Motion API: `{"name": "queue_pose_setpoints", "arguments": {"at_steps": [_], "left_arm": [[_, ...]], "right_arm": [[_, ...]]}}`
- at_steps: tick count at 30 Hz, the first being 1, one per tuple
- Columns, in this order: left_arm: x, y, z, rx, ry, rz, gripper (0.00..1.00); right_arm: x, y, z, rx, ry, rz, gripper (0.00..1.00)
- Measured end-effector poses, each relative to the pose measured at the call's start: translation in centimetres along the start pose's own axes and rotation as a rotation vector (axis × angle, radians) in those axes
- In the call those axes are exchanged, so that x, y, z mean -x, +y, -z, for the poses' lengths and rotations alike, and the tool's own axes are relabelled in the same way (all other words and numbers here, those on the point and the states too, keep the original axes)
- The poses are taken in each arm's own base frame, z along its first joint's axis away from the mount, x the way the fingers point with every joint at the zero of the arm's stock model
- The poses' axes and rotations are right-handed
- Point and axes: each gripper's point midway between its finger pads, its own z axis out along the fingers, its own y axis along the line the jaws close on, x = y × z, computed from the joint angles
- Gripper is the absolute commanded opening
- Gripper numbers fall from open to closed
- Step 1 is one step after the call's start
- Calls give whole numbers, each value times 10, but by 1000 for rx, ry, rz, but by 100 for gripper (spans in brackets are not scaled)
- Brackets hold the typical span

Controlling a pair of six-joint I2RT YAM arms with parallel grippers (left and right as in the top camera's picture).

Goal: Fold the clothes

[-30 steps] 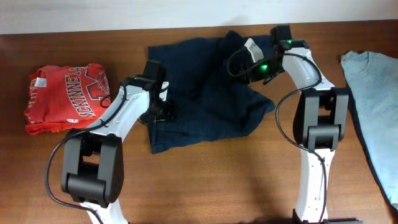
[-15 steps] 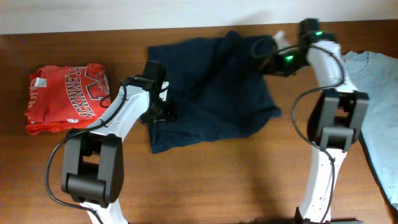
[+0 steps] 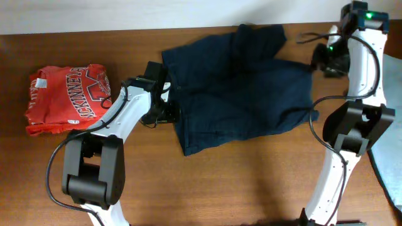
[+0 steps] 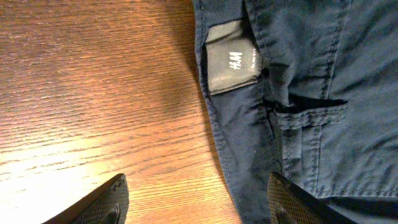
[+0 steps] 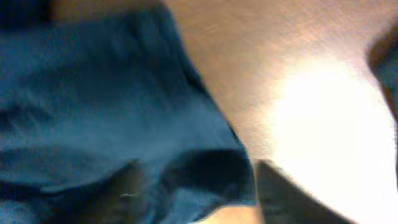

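The clothes [image 3: 242, 85], a dark navy garment, lie spread out across the back middle of the table. My left gripper [image 3: 164, 105] sits low at their left edge, open. In the left wrist view its right fingertip [image 4: 298, 205] is over the waistband hem and the other is over bare wood, with a dark brand label [image 4: 231, 62] ahead. My right gripper [image 3: 321, 58] is at the garment's far right edge. The right wrist view is blurred: the jaws stand apart, and a navy corner [image 5: 205, 168] lies loosely in the gap.
A bundled red shirt with white lettering [image 3: 66, 97] lies at the left. A pale grey-blue T-shirt [image 3: 392, 182] shows at the right edge, behind the right arm. The table's back edge runs close behind the garment.
My right gripper swept to the right and dragged the garment's right side with it, so the cloth now lies wider and further right. The left arm has not moved.
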Motion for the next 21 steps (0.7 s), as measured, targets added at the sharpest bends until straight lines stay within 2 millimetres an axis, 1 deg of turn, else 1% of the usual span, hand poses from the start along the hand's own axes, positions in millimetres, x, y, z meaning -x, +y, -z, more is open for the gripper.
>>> {"name": "queue_pose_setpoints", "arguments": {"at_steps": [2,5,6,9,11,14,16,18,20,21], "left_arm": [[0,0,0,0,0,0,71],[0,0,0,0,0,0,70],[0,0,0,0,0,0,68],[0,0,0,-3,1,2,68],[0,-1,0,-8,2,2,68],[0,-3,3,-15,-5,0,68],[4,-6,16,-26,-40,-7,68],[10,-10,35,-38,-94,-15,68],[15,-15,64,-55,-169,-26,68],[18,-18,83,-67,-219,-32,68]], "right_arm": [[-11,-8,1,-25,46,-16,91],[-25,-12,2,-44,101,-31,91],[-26,-12,2,-43,104,-31,92],[-26,-9,2,-25,105,-29,91],[-26,-4,3,5,105,-27,91],[-26,1,10,24,93,-17,90],[-26,4,25,35,59,-6,89],[-27,8,45,44,14,4,89],[-29,11,71,51,-47,14,89],[-32,14,89,57,-89,23,89]]}}
